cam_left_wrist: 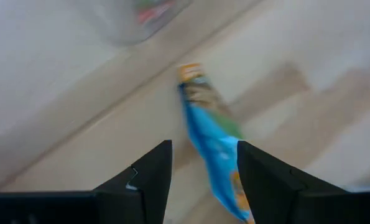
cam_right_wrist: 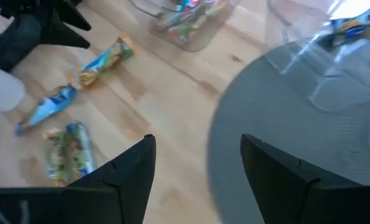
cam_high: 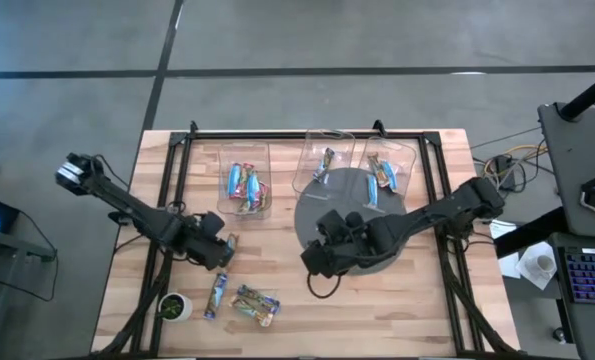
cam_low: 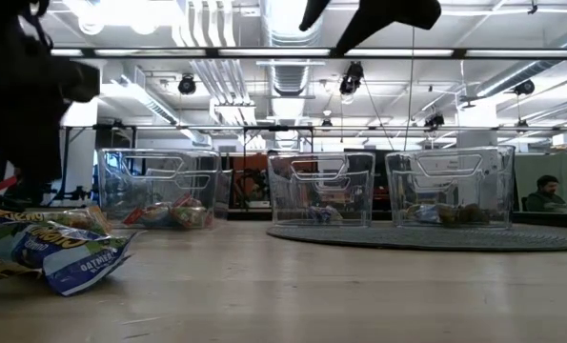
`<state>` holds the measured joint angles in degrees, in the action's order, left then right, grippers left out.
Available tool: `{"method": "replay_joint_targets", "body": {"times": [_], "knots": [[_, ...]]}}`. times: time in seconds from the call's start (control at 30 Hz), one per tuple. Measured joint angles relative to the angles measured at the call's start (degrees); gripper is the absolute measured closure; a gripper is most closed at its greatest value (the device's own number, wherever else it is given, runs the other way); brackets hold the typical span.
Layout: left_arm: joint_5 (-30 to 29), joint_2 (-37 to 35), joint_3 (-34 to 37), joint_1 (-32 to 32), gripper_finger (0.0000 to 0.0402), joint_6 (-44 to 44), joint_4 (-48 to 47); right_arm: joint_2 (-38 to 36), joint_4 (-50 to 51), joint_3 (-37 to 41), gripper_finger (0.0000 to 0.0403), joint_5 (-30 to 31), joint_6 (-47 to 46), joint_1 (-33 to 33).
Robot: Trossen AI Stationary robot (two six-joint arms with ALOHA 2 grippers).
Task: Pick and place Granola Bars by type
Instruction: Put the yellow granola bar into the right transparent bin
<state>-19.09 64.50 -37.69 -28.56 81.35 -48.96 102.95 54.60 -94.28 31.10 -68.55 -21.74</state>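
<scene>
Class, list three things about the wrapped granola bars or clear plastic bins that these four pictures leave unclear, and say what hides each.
- Print on the blue wrapped bar: motion-blurred in the left wrist view.
- Contents of the three clear plastic bins: in the low view, glare and distance obscure them; too small in the high view.
- Loose shiny bars on the wooden table: types unreadable from above; cut off by the picture's edge in the low view.

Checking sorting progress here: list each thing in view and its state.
Left end effector: open, over a light blue bar lying on the table.
Right end effector: open, empty, above the grey mat.
Left bin: holds several bars.
Middle bin: holds one bar.
Right bin: holds bars.
Loose bars: unsorted on the table.
</scene>
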Motion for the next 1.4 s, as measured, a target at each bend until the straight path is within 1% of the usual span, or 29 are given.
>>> {"method": "replay_joint_targets", "body": {"times": [0.13, 0.2, 0.3, 0.43, 0.53, 0.87, 1.0, 1.17, 1.27, 1.4], "knots": [[0.1, 3.3, 2.3, 0.0, 0.0239, 5.1, 1.8, -1.0, 1.0, 0.1, 0.0179, 0.1, 2.9, 0.0], [1.7, 4.2, 3.0, 0.0, 0.0239, 6.1, 4.3, -1.4, 1.0, 0.2, 0.0179, 0.1, 4.5, 0.2], [4.8, 4.4, 3.7, -0.2, 0.0239, 6.5, 9.5, -1.6, 1.4, 0.7, 0.0179, 0.1, 6.2, 0.4], [5.1, 3.6, 4.2, -0.8, 0.0239, 7.1, 14.4, -1.6, 2.6, 1.2, 0.0179, 0.1, 7.0, 0.8], [5.4, 3.7, 4.3, -0.9, 0.0239, 7.5, 14.3, -1.6, 2.7, 1.7, 0.0179, -0.1, 7.3, 0.8], [10.6, 7.8, 5.2, -1.6, 0.0239, 8.8, 16.0, -1.6, 2.6, 2.1, 0.0179, -0.2, 7.2, 0.6], [10.7, 10.3, 5.2, -1.7, 0.0239, 7.3, 18.4, -1.6, 2.6, 2.1, 0.0179, -0.2, 7.1, 0.6], [10.7, 13.4, 5.1, -1.7, 0.0239, 7.1, 18.8, -1.6, 2.6, 2.2, 0.0179, -0.2, 7.2, 0.6], [10.8, 13.9, 5.1, -1.7, 0.0251, 6.2, 19.0, -1.6, 2.6, 2.3, 0.0179, -0.2, 7.2, 0.6], [10.7, 13.1, 5.1, -1.7, 0.0293, 5.3, 19.5, -1.8, 2.1, 2.3, 0.0179, -0.2, 7.1, 0.6]]}}
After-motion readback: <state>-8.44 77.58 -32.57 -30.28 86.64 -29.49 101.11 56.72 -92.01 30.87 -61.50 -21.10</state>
